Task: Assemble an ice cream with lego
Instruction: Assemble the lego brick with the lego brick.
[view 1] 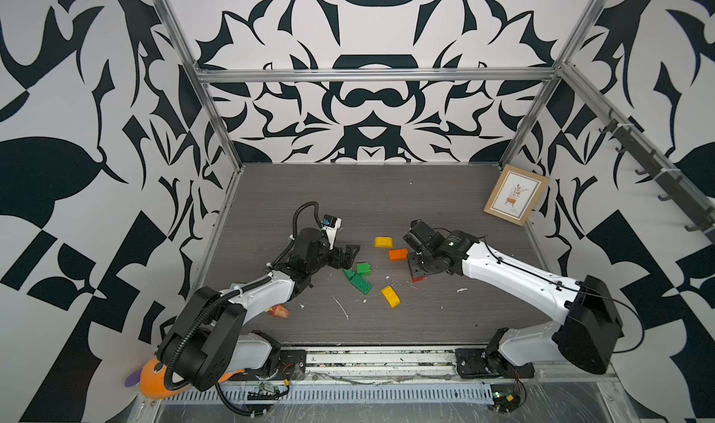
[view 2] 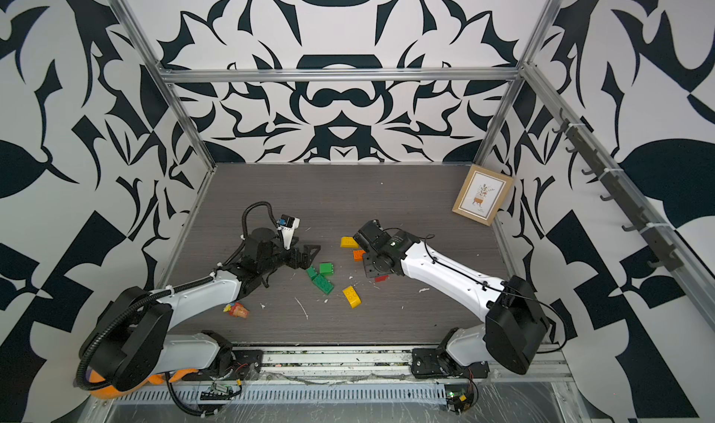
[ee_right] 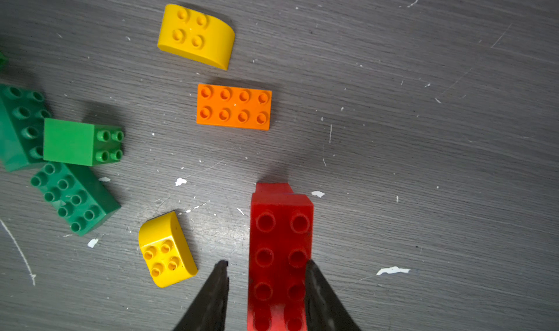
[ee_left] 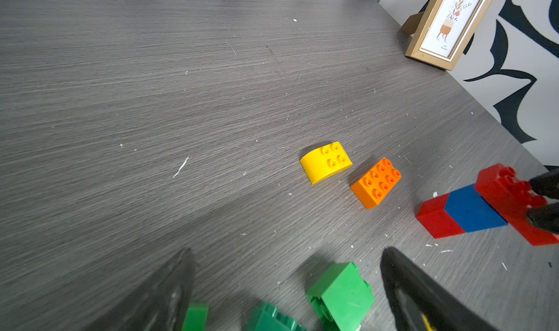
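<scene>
Farthest to the left of the orange brick (ee_right: 234,107), past the near edge of the table (view 1: 387,193), lies an orange plush toy (view 1: 154,378). A crumpled wrapper (view 1: 279,311) sits nearer in, and neither belongs to our build. The left gripper (view 1: 352,255) hovers left of the orange brick with its fingers spread wide and nothing between them, close to a cluster of three green bricks (ee_right: 69,141). One yellow rounded brick (ee_right: 196,35) lies just behind the orange brick, and a second yellow rounded brick (ee_right: 166,250) lies in front of it and to its left. Just right of the orange brick and nearer to us, the right gripper (ee_right: 265,264) straddles a long red brick (ee_right: 281,238). One finger touches its side and the other shows a gap, so we judge it not yet clamped. In the left wrist view a blue brick (ee_left: 472,208) and a short red brick (ee_left: 435,219) sit in a row against the long one. We judge every brick light, rigid and smooth-sided, best taken across its two flat long sides below the studs. The rounded ones are best taken by their flat faces, since the curve would likely squirt out. The table is flat, hard, grey wood-grain, scratched and flecked white, so we expect bricks to skid when pressed. Far right of the orange brick and behind it, a picture frame (view 1: 516,194) leans on the black-and-white patterned wall (view 1: 367,111), with metal rails (view 1: 379,75) framing the enclosure.
</scene>
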`<state>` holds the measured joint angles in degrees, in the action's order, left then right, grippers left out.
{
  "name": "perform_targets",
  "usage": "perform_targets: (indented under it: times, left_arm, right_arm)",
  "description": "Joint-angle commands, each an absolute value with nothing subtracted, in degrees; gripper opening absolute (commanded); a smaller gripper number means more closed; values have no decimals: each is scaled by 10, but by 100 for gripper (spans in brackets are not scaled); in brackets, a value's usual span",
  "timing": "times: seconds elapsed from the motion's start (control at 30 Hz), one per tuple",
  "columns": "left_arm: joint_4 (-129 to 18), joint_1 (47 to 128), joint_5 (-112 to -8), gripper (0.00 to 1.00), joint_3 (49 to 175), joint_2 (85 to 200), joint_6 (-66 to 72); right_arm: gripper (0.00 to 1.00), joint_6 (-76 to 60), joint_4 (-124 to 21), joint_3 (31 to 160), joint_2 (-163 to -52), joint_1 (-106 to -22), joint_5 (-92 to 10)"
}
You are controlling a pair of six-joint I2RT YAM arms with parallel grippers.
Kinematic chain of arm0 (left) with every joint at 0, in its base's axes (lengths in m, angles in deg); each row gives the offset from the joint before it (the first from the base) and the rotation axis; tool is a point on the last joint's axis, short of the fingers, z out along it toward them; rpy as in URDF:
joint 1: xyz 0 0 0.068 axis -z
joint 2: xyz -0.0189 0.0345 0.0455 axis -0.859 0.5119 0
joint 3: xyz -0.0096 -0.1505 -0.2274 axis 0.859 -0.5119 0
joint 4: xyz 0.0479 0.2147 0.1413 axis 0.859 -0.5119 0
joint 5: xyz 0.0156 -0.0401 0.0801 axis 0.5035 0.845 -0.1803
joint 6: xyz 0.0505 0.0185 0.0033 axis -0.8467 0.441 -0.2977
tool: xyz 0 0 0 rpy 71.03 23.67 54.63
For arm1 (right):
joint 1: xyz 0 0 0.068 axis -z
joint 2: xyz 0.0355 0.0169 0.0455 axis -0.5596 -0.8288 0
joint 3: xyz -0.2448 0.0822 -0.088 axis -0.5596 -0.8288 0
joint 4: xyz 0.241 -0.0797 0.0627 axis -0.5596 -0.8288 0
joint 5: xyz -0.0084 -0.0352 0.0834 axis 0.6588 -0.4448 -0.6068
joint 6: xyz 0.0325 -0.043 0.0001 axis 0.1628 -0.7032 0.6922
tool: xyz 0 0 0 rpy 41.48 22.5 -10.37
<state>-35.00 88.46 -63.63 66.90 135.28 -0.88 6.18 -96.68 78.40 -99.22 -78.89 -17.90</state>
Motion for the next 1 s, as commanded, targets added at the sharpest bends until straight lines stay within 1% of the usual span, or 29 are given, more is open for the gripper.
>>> perform_targets:
  times: [0.0,0.2,0.33,0.5,0.77,0.97]
  left_arm:
    - [-358,883,-641,99,674,1350,-14]
    - [-358,883,-642,99,673,1349,-15]
    - [-358,884,-642,99,674,1349,-14]
    - [-358,884,-642,99,674,1348,-15]
    - [-361,884,-642,99,675,1349,-15]
    - [-363,884,-639,99,676,1347,-16]
  right_arm:
    - [44,60,-965,791,-975,-791,-178]
    - [49,51,-992,802,-968,-790,-148]
    - [51,47,-996,801,-969,-790,-146]
    - [51,44,-979,794,-977,-788,-160]
    - [47,35,-976,802,-992,-779,-168]
    - [47,34,-967,789,-993,-770,-178]
